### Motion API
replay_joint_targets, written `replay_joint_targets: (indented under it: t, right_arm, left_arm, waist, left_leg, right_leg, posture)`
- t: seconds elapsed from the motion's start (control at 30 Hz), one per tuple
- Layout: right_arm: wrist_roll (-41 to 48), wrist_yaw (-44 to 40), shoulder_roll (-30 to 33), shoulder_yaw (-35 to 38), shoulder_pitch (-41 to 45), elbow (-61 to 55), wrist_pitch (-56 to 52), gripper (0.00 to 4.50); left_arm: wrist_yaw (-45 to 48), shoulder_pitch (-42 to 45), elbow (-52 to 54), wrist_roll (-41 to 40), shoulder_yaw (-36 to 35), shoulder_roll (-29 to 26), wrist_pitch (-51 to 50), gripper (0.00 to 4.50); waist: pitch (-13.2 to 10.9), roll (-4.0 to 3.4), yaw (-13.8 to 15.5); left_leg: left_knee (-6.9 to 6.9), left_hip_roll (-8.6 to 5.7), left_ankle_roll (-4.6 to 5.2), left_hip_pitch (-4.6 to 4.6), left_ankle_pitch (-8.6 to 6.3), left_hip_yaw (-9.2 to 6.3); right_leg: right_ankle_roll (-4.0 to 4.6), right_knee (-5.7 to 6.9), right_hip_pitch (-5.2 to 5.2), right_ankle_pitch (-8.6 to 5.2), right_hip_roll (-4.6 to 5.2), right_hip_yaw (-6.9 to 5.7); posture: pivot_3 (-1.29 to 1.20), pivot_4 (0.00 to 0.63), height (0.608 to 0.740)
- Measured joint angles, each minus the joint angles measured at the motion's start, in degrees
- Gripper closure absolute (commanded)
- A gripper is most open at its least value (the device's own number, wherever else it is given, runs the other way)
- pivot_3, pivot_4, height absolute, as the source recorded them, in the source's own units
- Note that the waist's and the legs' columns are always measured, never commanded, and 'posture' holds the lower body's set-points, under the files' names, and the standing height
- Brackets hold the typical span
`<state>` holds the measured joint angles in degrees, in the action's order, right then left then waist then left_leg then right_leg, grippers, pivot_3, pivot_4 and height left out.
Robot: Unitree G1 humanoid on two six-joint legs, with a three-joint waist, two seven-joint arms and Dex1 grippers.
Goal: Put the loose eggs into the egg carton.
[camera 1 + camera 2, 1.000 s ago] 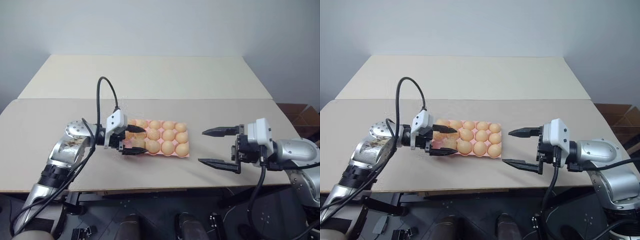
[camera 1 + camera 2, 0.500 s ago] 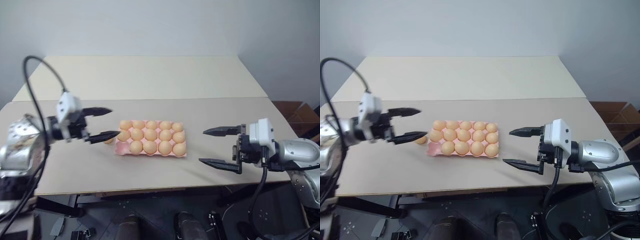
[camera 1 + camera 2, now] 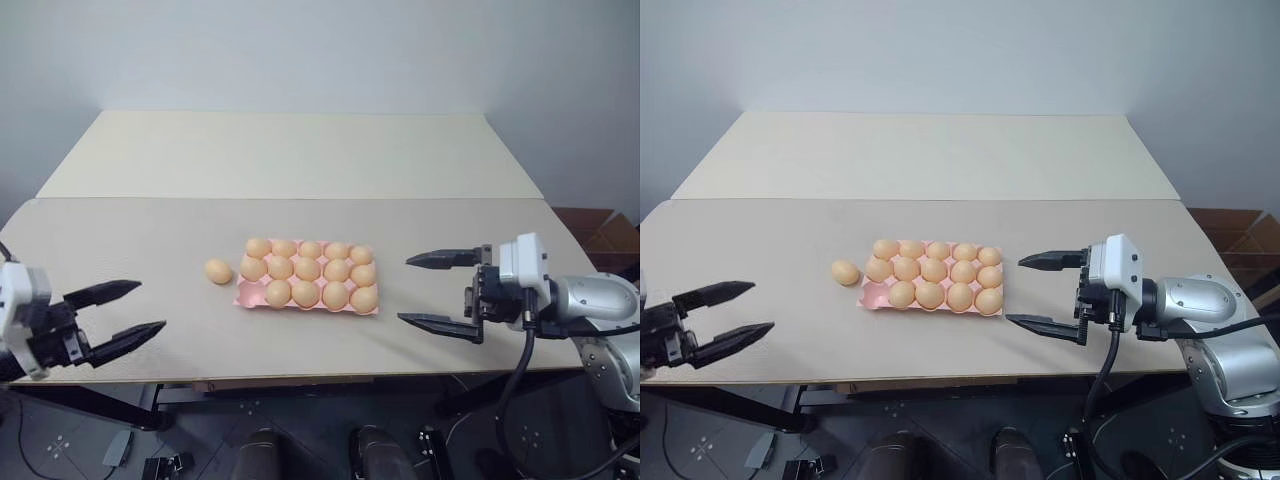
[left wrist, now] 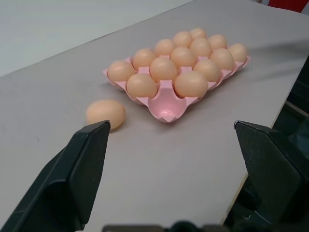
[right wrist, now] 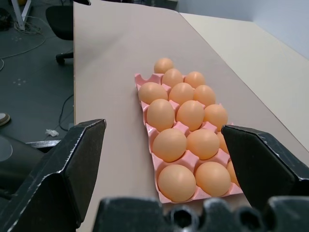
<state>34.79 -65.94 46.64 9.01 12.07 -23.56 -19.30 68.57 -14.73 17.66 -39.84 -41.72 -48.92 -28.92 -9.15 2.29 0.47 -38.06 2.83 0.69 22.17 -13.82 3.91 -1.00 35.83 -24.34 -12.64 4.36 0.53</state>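
No readable text, labels, brands, numbers or signs anywhere, not on the pink moulded egg carton [image 3: 307, 297], tan eggs, or beige table [image 3: 300, 150].

Counter [image 3: 300, 160]: pale beige top in two slabs, seam running across. Wall [image 3: 320, 50]: plain grey-white, behind. Cardboard box [image 3: 600, 228]: brown, on the floor beyond the counter's right edge.

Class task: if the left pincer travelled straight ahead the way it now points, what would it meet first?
Probably the loose egg or the egg carton's empty corner cup just beyond; the left pincer stands open, aimed between them, and depth is uncertain.
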Motion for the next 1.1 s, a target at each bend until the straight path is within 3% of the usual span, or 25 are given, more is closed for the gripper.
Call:
replay_joint_targets:
  t: [0.23,0.5,0.77,1.1]
  right_arm:
    - [0.0,0.2,0.1,0.1,-0.1,0.1,0.0,0.0]
    - [-0.5,4.2,-0.7,0.0,0.6,0.1,-0.1,0.0]
    - [-0.4,5.2,-0.7,-0.1,1.4,0.1,-0.1,0.0]
    - [-0.3,5.3,-0.7,-0.3,2.0,0.0,-0.1,0.0]
  left_arm:
    - [-5.2,1.3,1.5,-0.8,0.6,0.1,-0.6,0.03]
    - [-19.8,13.9,-0.6,3.4,12.5,-0.2,-7.6,0.03]
    - [-26.9,26.1,-8.7,10.9,25.4,1.3,-10.0,0.03]
    - [-19.5,39.5,-26.4,19.5,39.5,3.3,-4.3,0.03]
  waist:
    - [0.0,0.0,0.2]
    - [0.0,0.01,0.1]
    - [0.0,0.02,0.1]
    - [0.0,0.02,0.1]
  left_leg:
    - [0.0,-0.01,0.0,-0.02,0.0,-0.01]
    - [0.0,-0.05,0.0,0.0,0.0,0.0]
    - [0.01,-0.07,0.0,0.01,0.01,-0.03]
    - [0.01,-0.11,0.03,0.15,-0.01,-0.02]
  right_leg:
    - [0.01,0.03,0.01,-0.03,-0.02,0.0]
    - [-0.14,-0.01,0.02,0.42,-0.05,0.04]
    - [-0.16,0.0,0.04,0.42,-0.09,0.0]
    - [-0.17,-0.08,-0.02,0.43,-0.07,0.0]
  posture:
    - [0.0,0.15,0.74]
    - [0.0,0.15,0.74]
    - [0.0,0.15,0.74]
    - [0.0,0.15,0.74]
